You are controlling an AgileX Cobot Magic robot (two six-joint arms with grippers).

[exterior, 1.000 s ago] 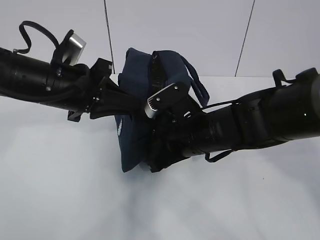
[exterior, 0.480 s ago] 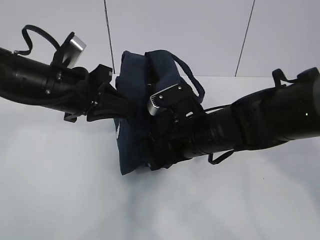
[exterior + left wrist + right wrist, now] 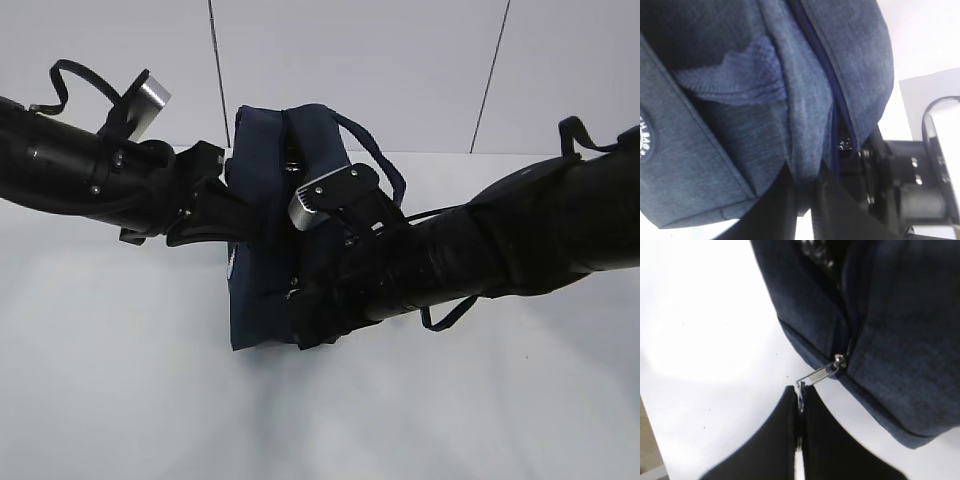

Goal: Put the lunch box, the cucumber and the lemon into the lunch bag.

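The navy lunch bag [image 3: 262,260] stands on the white table between both arms. My left gripper [image 3: 238,222] is shut on a fold of the bag's fabric beside the zipper line; the left wrist view shows the fold pinched between the fingertips [image 3: 807,184]. My right gripper [image 3: 800,392] is shut on the metal pull tab [image 3: 816,375] of the zipper, low at the bag's near corner. The slider [image 3: 840,359] sits near the end of the track. A little shiny lining [image 3: 815,250] shows in the gap above it. The lunch box, cucumber and lemon are out of view.
The bag's loop handle [image 3: 385,165] hangs over its far right side. The right arm [image 3: 480,255] crosses in front of the bag. White table [image 3: 120,380] lies around it, and a white wall stands behind.
The bag has been pulled more upright and squarer, its top shifting left. Both arms shifted slightly with it and keep their grips.
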